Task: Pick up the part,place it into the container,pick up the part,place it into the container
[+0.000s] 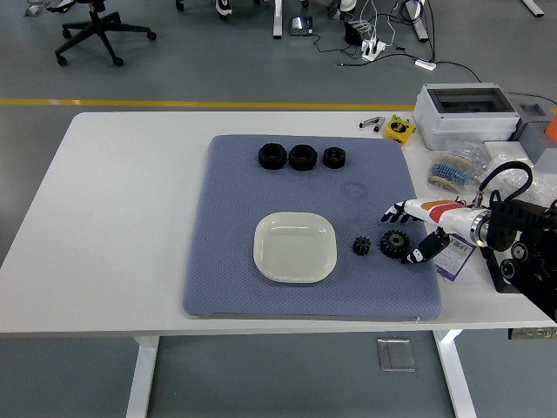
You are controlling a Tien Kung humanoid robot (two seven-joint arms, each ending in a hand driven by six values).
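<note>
Right hand [416, 232], fingers apart around the larger gear [394, 244]; closing squarely on its rim should precede lifting toward the dish [295, 247].

The robot's right hand [416, 230] has a white shell over its back, marked with an orange patch and a darker red one beside it. Its fingers [396, 212] are white along their length and end in black tips; the thumb at about five o'clock of the palm is mostly black with a small white spot near its tip. A silver-grey ring forms the wrist. Behind it, toward three o'clock, the forearm [522, 228] is black and blocky, with round joint housings and small pale circular fittings. A black cable [503, 171] arches over the forearm at twelve o'clock, looping from the wrist back to the arm.
</note>
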